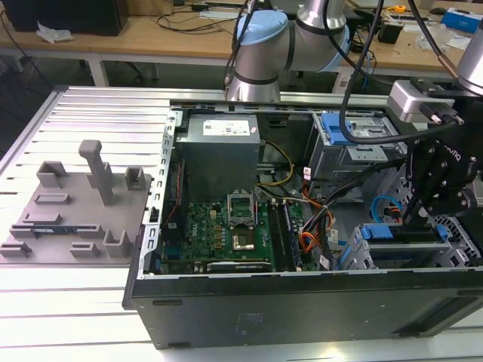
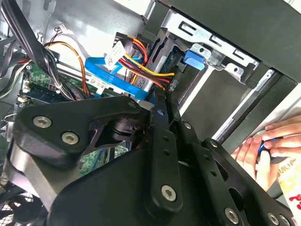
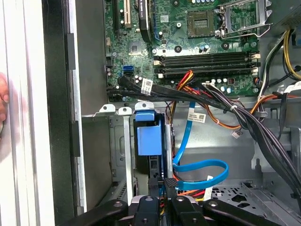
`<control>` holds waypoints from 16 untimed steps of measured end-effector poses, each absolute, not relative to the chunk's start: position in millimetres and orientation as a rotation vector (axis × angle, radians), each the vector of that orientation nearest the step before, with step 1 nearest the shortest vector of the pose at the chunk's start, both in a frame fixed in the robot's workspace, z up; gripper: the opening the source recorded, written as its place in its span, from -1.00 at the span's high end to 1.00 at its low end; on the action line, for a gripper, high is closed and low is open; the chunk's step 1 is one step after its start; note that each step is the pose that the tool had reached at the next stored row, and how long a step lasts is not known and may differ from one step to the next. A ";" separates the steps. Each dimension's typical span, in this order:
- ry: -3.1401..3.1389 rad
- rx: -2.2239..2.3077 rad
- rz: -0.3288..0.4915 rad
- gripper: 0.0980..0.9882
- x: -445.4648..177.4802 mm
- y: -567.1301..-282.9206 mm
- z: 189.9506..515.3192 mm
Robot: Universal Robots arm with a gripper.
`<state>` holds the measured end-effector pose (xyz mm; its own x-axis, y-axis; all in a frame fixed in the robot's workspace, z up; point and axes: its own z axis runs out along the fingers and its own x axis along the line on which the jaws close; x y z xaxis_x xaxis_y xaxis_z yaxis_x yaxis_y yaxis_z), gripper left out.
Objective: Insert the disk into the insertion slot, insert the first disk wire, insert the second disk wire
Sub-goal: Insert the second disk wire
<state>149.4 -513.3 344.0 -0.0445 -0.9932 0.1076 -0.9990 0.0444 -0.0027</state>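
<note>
Gripper (image 3: 162,200) at the disk (image 3: 146,139), seated in the slot (image 3: 123,141).
Jaws together, apparently pinching a wire connector just ahead; push squarely, without tilting.

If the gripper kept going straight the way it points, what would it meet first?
Probably the disk in its blue carrier: the gripper points right at its rear edge, near the blue cable. Depth between them is unclear.

Bright, even room light from overhead; glare whitens the ribbed bench (image 1: 83,113), while the hand (image 2: 162,141) looms dark and soft.
</note>
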 end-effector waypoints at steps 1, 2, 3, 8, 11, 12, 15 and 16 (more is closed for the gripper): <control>-2.211 2.120 0.117 0.86 149.4 -513.4 343.7; -2.210 2.121 0.117 0.86 149.4 -513.4 343.4; -2.209 2.123 0.118 0.86 149.4 -513.4 343.2; -2.198 2.135 0.118 0.86 149.4 -513.7 340.7; -2.190 2.142 0.119 0.86 149.3 -514.1 338.6; -2.189 2.143 0.120 0.86 149.1 -514.2 338.0; -2.179 2.153 0.120 0.86 147.2 -514.6 334.5; -2.177 2.157 0.120 0.86 146.6 -514.7 333.3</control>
<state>146.6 -514.7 333.3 -0.0092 -0.9941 0.1081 -1.0000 0.0089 -0.0027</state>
